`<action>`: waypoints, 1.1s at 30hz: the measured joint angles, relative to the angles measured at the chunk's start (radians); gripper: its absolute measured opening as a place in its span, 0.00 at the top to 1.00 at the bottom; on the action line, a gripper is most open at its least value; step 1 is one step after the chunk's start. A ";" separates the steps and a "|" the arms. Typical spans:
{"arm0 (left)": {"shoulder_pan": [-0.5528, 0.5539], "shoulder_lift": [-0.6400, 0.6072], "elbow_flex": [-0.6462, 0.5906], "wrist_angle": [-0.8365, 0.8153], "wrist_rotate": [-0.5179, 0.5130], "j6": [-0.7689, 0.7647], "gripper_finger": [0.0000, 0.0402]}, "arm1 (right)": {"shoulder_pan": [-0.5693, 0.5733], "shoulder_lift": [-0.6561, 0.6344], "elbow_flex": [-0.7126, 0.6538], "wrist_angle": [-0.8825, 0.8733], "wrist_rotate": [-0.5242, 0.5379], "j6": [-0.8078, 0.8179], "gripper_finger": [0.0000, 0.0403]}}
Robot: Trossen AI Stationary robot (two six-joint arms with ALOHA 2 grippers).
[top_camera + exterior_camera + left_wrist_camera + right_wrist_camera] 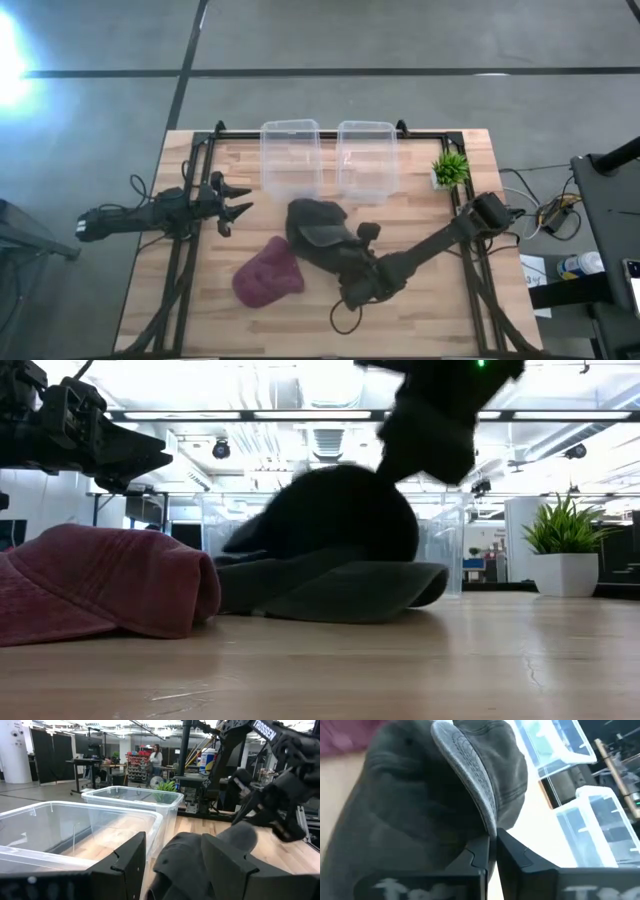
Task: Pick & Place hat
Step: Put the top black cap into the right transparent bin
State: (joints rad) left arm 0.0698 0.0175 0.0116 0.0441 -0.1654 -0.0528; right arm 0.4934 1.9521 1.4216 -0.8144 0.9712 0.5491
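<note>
A dark grey cap (312, 222) lies at the table's middle, just in front of the bins; it also shows in the low view (330, 540) and the left wrist view (185, 855). My right gripper (492, 842) is shut on the brim of a second dark cap above it and stands at the cap's near right side (342, 252). A maroon hat (268, 272) rests on the table to the cap's near left, and shows in the low view (100, 585). My left gripper (235, 205) hovers open and empty to the cap's left, above the table (175, 865). My right gripper pinches the second cap's brim at its stitched edge (487, 822) between its two fingers (480, 855). The fingers come slanting from the table's near right side. The brim stands on edge in the hold, and the held cap is off the table, above the other cap.
Two clear plastic bins (290, 155) (367, 155) stand side by side at the far edge. A small potted plant (450, 168) stands at the far right. A black frame (190, 170) runs along the table's edges. Bare wood lies at the near right.
</note>
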 joint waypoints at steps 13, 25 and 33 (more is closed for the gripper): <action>0.000 0.000 0.000 0.000 0.000 0.000 0.54 | 0.016 -0.284 -0.006 -0.030 -0.076 0.285 0.97; 0.000 0.000 0.000 0.003 0.000 0.028 0.54 | 0.010 -0.508 -0.005 -0.042 -0.018 0.402 0.97; -0.001 0.000 0.000 0.080 -0.009 -0.423 0.54 | -0.020 -0.584 -0.004 -0.043 0.050 0.418 0.97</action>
State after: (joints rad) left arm 0.0685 0.0177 0.0116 0.1238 -0.1739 -0.4762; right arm 0.4733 1.3681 1.4174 -0.8570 1.0214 0.9667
